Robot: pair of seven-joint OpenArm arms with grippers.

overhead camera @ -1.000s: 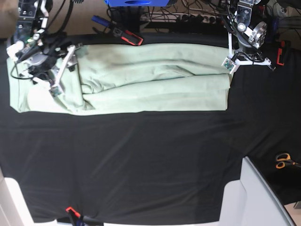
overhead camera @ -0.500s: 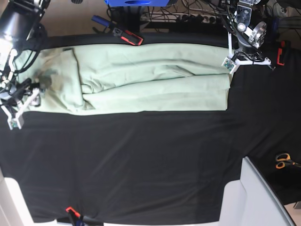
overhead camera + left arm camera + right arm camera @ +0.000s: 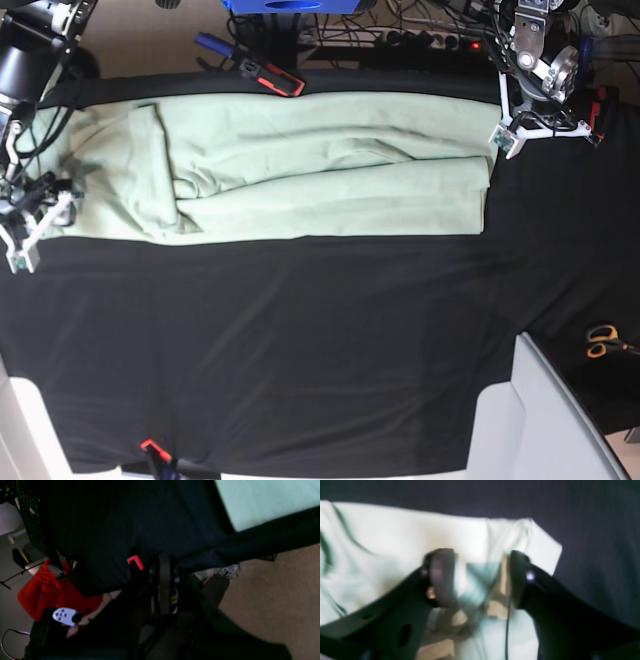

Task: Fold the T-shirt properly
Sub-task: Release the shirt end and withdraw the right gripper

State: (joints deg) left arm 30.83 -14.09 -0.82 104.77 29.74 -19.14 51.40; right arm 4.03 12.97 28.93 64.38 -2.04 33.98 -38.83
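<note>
Right wrist view: the right tool (image 3: 480, 577) gapes wide, empty, the T-shirt (image 3: 395, 545) corner just beyond. Soft, light, limp cloth; pinch that corner. Left tool's state: shut.

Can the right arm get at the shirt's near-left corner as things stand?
Probably yes. The right gripper is open and hovers right over that end of the T-shirt, whose corner lies flat on the black tablecloth. Nothing lies between them; contact can't be judged.
</note>
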